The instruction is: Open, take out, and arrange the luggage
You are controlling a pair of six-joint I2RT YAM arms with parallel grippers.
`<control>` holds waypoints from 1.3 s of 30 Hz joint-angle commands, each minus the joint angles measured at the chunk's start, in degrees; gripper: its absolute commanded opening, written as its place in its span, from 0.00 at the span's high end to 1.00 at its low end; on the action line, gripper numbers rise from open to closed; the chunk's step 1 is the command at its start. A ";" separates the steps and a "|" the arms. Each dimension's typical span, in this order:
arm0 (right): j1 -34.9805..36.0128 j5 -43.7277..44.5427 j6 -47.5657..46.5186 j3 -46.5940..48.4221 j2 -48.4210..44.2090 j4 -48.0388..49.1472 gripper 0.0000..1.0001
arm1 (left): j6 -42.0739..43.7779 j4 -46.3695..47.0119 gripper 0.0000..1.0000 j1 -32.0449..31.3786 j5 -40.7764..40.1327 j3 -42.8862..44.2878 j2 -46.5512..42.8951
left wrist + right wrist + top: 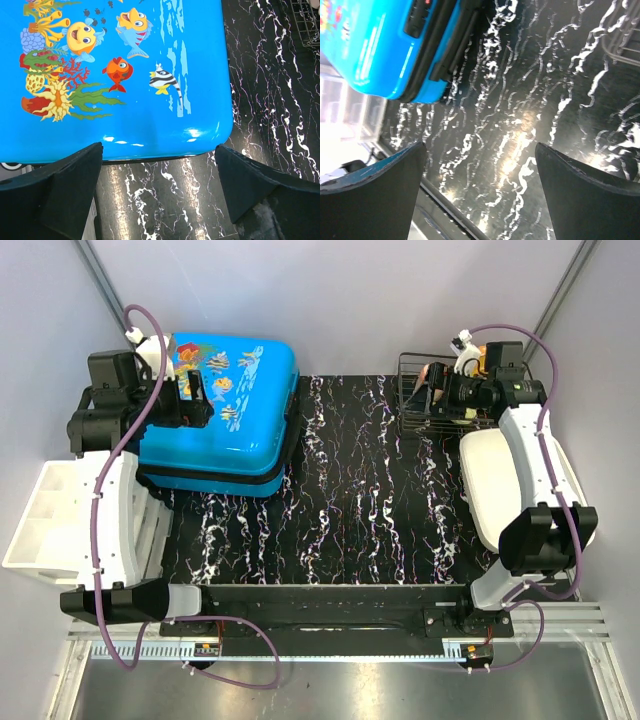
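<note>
Lying closed, fish-print luggage [225,410] — left fingers [55,195], right fingers [585,190] spread wide, gripping nothing

Tabletop [380,490]: glossy black with white marble-like veining. Plain pale grey walls [350,300] close off the far, left and right edges. Slanted metal struts [98,275] rise at both far corners. A slotted aluminium rail [330,650] runs along the near edge. Bright glare patches lie mid-table.
</note>
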 commanded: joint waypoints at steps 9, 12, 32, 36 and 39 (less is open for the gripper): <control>8.05 -15.11 27.28 -2.26 13.30 31.64 0.00 | 1.74 3.10 0.01 0.17 2.91 -1.05 -2.59; 10.77 -16.43 34.12 -3.13 17.44 42.36 0.00 | 2.09 3.54 0.01 0.25 2.82 -1.57 -3.21; 20.62 -14.24 59.82 1.69 43.89 80.35 0.41 | 5.43 0.29 0.01 0.17 9.50 -2.45 0.30; 22.03 -14.41 62.28 4.06 47.67 83.51 0.42 | 5.52 0.12 0.01 0.16 8.89 -2.72 0.39; 22.64 -14.24 63.77 5.65 50.22 85.27 0.45 | 5.52 -0.32 0.01 0.17 8.89 -2.81 0.30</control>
